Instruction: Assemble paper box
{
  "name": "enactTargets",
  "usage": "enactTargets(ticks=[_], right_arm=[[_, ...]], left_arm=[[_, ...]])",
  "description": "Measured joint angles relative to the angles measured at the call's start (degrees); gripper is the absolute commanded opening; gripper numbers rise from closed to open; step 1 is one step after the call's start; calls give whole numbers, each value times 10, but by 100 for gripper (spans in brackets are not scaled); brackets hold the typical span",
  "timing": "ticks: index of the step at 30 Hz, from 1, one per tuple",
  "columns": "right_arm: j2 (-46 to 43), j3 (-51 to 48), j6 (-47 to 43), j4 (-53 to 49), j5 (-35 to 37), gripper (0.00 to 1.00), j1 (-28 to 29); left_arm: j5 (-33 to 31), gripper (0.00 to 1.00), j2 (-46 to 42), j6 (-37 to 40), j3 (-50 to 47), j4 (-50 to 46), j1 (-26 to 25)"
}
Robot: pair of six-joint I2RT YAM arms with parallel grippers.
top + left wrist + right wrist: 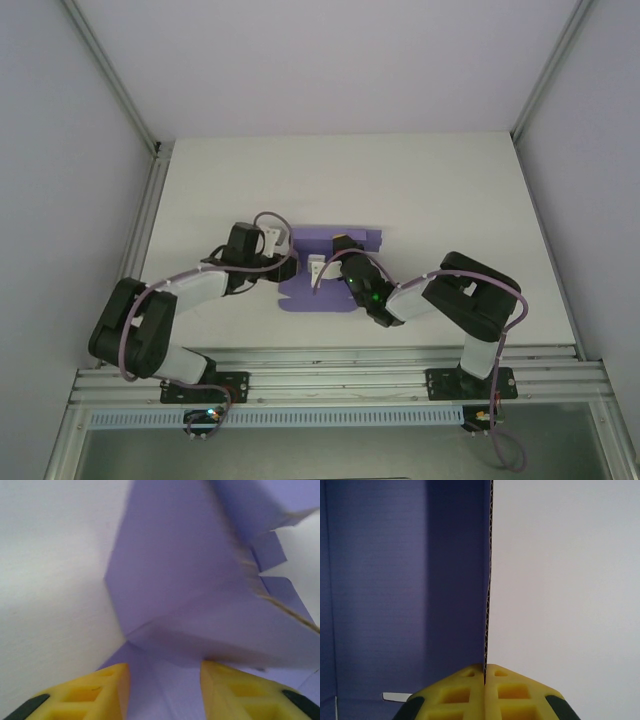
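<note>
From above, the purple paper box (312,298) lies in the middle of the desk (450,190). It sits between the left arm (190,290) and the right arm (410,300).

In the left wrist view, the yellow fingers (100,695) stand apart and pinch nothing I can see. A folded-up flap sits just above them, very close.

In the right wrist view, the jaws are closed on a thin wall of the box. Its edge runs straight up the middle. The left arm looks best placed to push the flap.
</note>
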Motion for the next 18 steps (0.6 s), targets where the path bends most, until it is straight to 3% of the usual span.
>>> enactTargets(ticks=[9,13,18], right_arm=[[-1,6,12,-16,2,0,0],[-3,6,14,-21,2,0,0],[-6,7,15,-26,2,0,0]], left_arm=[[-85,46,-2,20,-6,43,-15],[-129,53,-13,24,-6,34,-16],[-133,68,-37,22,-6,7,-16]])
